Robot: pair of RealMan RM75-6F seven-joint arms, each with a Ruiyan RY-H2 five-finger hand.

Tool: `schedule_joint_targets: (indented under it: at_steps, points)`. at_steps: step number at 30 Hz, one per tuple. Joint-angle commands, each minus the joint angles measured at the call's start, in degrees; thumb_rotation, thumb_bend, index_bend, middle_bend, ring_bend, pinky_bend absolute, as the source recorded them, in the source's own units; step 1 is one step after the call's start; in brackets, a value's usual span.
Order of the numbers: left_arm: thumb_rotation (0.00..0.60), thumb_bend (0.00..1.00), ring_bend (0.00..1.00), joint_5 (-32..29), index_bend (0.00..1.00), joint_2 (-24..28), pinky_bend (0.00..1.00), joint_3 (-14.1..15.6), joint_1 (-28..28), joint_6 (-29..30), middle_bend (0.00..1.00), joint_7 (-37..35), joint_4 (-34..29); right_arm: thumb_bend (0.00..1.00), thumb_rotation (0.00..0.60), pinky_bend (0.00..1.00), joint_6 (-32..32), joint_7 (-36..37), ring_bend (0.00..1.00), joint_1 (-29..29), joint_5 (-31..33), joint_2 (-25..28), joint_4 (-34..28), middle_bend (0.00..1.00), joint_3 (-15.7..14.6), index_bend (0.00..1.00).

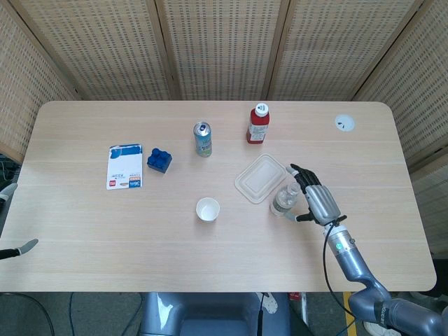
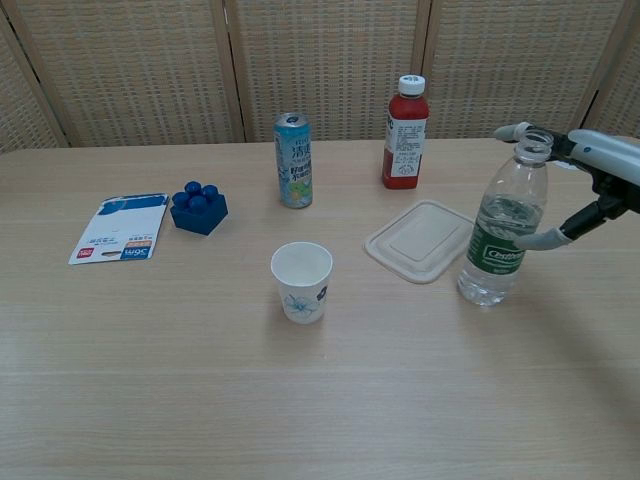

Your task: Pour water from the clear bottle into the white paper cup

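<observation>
Nearest front edge of pale wood-grain table (image 2: 320, 420): white paper cup (image 2: 301, 282), tapered, small blue print, upright. Right of cup: clear bottle (image 2: 502, 229), ribbed plastic, green label, uncapped, upright. Right hand (image 2: 590, 185) just beside bottle, fingers spread, released, grasping nothing. Left hand (image 1: 8, 218): only tips at frame edge, state cannot tell. Behind-right of cup: flat translucent lid (image 2: 419, 240). Behind cup: slim can (image 2: 293, 160), red juice bottle (image 2: 403, 133). Left of cup: blue knobbed block (image 2: 199, 208), flat packet (image 2: 120, 228).
</observation>
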Motion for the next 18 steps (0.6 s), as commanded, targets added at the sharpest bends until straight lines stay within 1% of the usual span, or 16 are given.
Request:
schedule_joint_targets:
  at_steps: [1,4,13,18]
  points:
    - [0.600,0.11,0.00,0.51,0.00,0.12,0.00,0.17,0.17,0.41,0.00,-0.38,0.11,0.00,0.600,0.00,4.22,-7.14,0.00,-1.45,-1.41,1.89,-2.74,0.00,-0.25,0.00]
    - [0.600,0.11,0.00,1.05,0.00,0.21,0.00,0.35,0.33,0.81,0.00,-0.74,0.21,0.00,0.600,0.00,6.25,-12.01,0.00,-1.96,-1.99,2.87,-4.27,0.00,-0.01,0.00]
    - [0.600,0.11,0.00,1.27,0.00,0.31,0.00,0.49,0.46,1.10,0.00,-1.09,0.33,0.00,0.600,0.00,8.13,-18.48,0.00,-2.83,-1.95,5.20,-6.07,0.00,0.42,0.00]
    - [0.600,0.11,0.00,1.21,0.00,0.34,0.00,0.50,0.48,1.13,0.00,-1.11,0.33,0.00,0.600,0.00,10.16,-22.97,0.00,-4.26,-2.26,6.70,-6.56,0.00,-0.11,0.00]
